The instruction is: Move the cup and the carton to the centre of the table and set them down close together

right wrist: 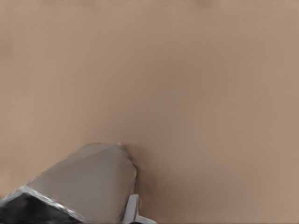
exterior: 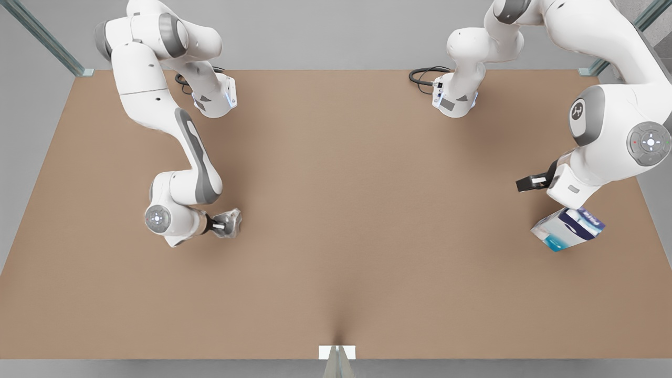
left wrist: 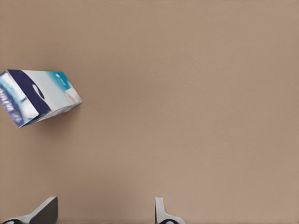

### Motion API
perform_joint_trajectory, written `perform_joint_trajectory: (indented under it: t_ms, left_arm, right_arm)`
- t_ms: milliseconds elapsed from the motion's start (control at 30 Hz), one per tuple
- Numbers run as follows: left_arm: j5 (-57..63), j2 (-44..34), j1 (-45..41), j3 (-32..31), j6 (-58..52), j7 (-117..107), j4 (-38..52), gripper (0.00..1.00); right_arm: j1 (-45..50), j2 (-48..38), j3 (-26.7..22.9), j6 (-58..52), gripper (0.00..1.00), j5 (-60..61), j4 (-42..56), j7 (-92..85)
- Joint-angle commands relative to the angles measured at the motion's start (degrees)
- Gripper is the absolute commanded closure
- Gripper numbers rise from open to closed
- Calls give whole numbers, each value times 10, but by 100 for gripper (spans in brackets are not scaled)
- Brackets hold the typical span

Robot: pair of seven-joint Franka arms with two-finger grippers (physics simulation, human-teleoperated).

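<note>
Right gripper (exterior: 223, 227) clamped on cup (exterior: 231, 222), left gripper (left wrist: 105, 212) fingers apart, cropped, near carton (left wrist: 37, 95).

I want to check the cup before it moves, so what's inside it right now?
Cannot tell: the cup sits between the right gripper's fingers, showing only grey facets, its inside hidden. The left gripper is open beside the carton.
</note>
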Motion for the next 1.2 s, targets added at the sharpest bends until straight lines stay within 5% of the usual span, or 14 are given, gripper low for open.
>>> perform_joint_trajectory:
  t_ms: [0,100,200,333,400,433,600,767,833,900,1000,1033,1100,1167]
  left_arm:
    - [1,0,-1,0,1,-27,0,0]
    - [5,24,12,11,44,-60,0,0]
    - [10,33,34,18,82,-150,0,0]
    - [41,54,60,18,114,-278,1,0]
    - [31,70,75,18,110,-269,0,0]
    - [27,70,76,17,90,-253,-2,0]
    - [-22,69,122,18,22,-163,0,0]
    - [24,63,114,8,11,468,1,1]
    - [24,63,123,6,66,736,-9,1]
    - [23,68,141,6,152,990,-39,2]
    - [16,74,203,1,206,1234,-76,1]
    - [13,62,214,-2,199,1297,-91,1]
    - [14,25,218,-35,204,1376,-113,0]
    - [13,24,215,-56,200,1500,-112,0]
  right_arm:
    - [10,6,5,0,79,-2,19,1]
    - [135,126,-11,0,79,63,228,6]
    - [291,244,-163,0,79,205,383,41]
    - [308,311,-179,22,79,209,460,78]
    - [311,311,-179,23,23,209,461,85]
    - [311,311,-180,23,3,209,461,85]
    - [311,315,-184,25,0,209,461,79]
    - [310,311,-183,15,0,209,460,83]
    - [306,200,-188,-109,0,208,448,99]
    - [240,73,-227,-355,0,150,434,59]
    - [155,-4,-228,-395,0,-97,434,-231]
    - [131,-78,-213,-371,0,-99,336,-226]
    - [26,-146,-96,-366,0,-162,274,-187]
    - [10,-184,-83,-337,0,-162,205,-180]
